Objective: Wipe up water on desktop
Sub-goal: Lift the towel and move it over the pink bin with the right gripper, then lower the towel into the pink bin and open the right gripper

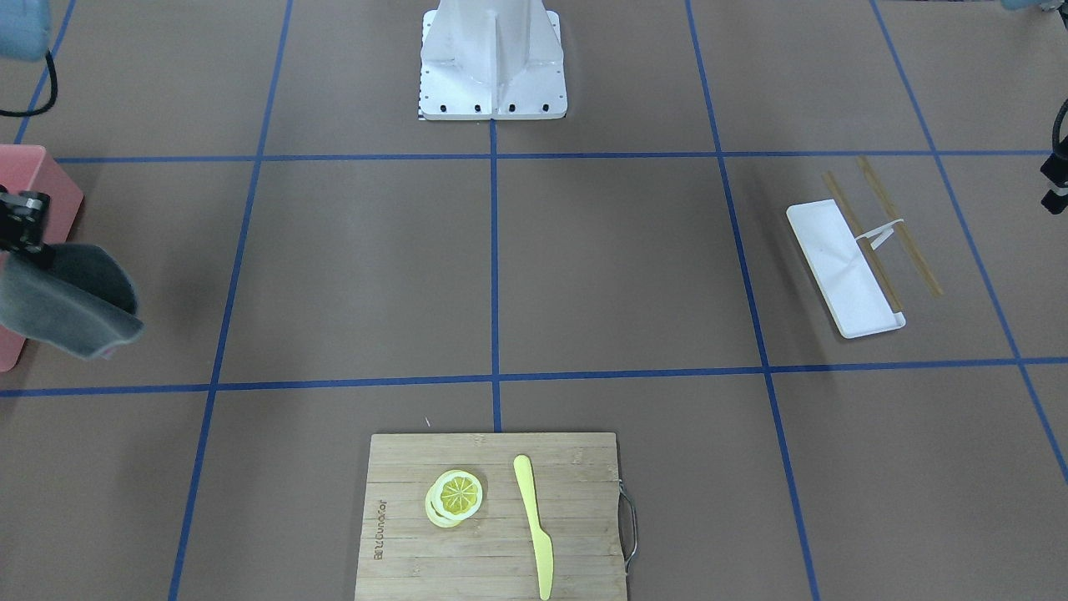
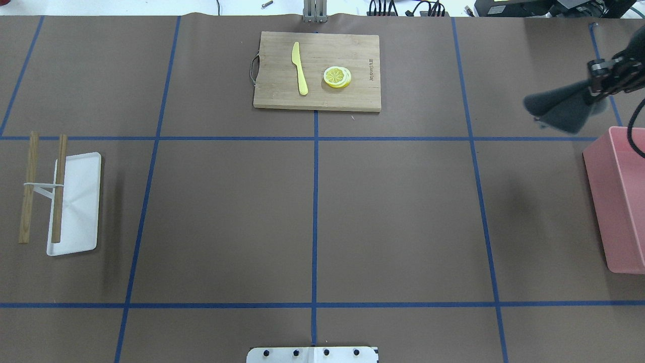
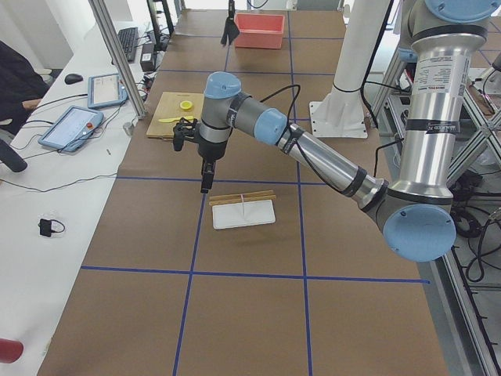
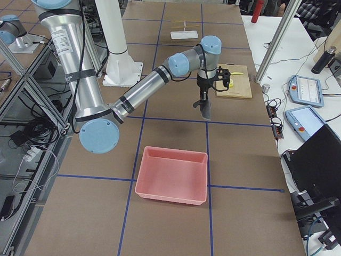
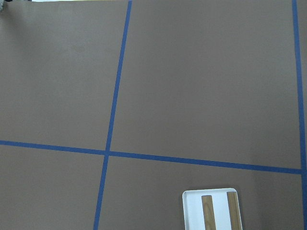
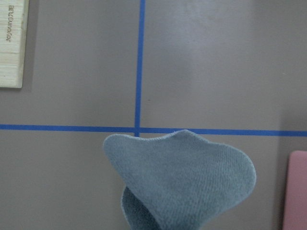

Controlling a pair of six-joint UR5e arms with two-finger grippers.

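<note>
Progress: early stage, by judgement. The right pincer (image 2: 597, 83) is pressed together on the top edge of a grey cloth (image 2: 559, 108) of fine, towel-like weave. The cloth hangs in a loose folded cone, clear of the surface. It is held over the far right part of the matte brown counter (image 2: 393, 212), which is crossed by thin blue tape lines. A rectangular pink plastic bin (image 2: 620, 201) stands just beside this position.

No cloth-to-counter contact is visible, so wiping is judged not yet begun. No puddle can be made out in any view, and the water's location cannot be told.

The left pincer (image 3: 205, 182) hangs above the counter near a flat white plastic tray (image 3: 243, 214) with two wooden sticks lying across it. Whether it is spread or pressed together cannot be told.

The counter surface is flat, dull and paper-like. A pale bamboo cutting board (image 2: 282, 96) with a metal handle lies at the far centre, well apart from the cloth.
</note>
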